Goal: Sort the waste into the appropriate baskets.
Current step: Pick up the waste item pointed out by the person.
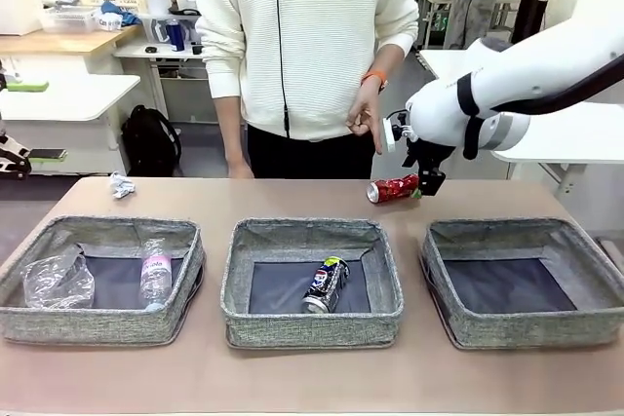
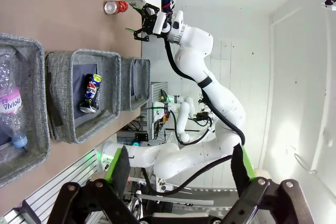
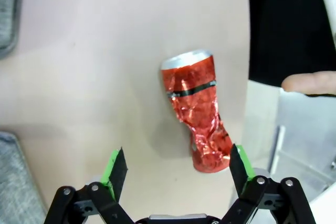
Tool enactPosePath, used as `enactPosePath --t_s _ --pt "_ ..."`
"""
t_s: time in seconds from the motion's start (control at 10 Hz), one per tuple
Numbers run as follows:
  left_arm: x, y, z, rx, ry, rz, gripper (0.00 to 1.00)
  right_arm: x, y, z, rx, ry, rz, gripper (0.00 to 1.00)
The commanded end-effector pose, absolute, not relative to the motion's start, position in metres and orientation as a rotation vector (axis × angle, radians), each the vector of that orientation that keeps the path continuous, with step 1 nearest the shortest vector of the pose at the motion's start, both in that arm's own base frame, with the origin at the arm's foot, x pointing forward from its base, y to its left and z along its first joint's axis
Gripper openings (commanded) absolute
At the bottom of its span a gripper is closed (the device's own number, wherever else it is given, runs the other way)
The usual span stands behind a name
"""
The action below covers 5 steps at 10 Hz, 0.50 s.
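A crushed red can lies on its side at the table's far side. My right gripper hangs open just over the can's crumpled end, holding nothing. The left basket holds a clear plastic wrapper and a small pink-labelled bottle. A dark blue Pepsi can lies in the middle basket. The right basket has a bare dark bottom. A white paper ball sits far left. My left gripper is open and empty, high above the table.
A person in a white sweater stands at the far edge, one hand hanging close to my right gripper. Bare tabletop runs between the baskets and the far edge.
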<state>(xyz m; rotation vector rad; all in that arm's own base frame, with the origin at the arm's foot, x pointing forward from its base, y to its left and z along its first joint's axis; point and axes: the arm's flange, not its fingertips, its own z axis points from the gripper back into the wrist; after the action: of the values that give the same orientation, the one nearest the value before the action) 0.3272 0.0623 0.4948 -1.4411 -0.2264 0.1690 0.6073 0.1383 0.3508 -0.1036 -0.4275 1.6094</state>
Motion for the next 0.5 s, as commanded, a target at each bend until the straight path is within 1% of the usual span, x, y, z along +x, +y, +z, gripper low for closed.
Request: enactPosePath --t_s 0.0,0.3,0.4 --pt "0.326 0.062 0.498 -1.455 -0.228 0.162 1.0 0.618 0.131 0.335 -0.087 -0.481 1.633 1.0" --pt "0.326 0.062 0.498 -1.455 -0.228 0.162 1.0 0.636 0.139 0.321 -0.067 -0.444 1.63 1.0" --pt "0.326 0.062 0.498 -1.455 -0.228 0.162 1.0 0.623 0.16 0.343 -0.027 -0.366 1.491 1.0"
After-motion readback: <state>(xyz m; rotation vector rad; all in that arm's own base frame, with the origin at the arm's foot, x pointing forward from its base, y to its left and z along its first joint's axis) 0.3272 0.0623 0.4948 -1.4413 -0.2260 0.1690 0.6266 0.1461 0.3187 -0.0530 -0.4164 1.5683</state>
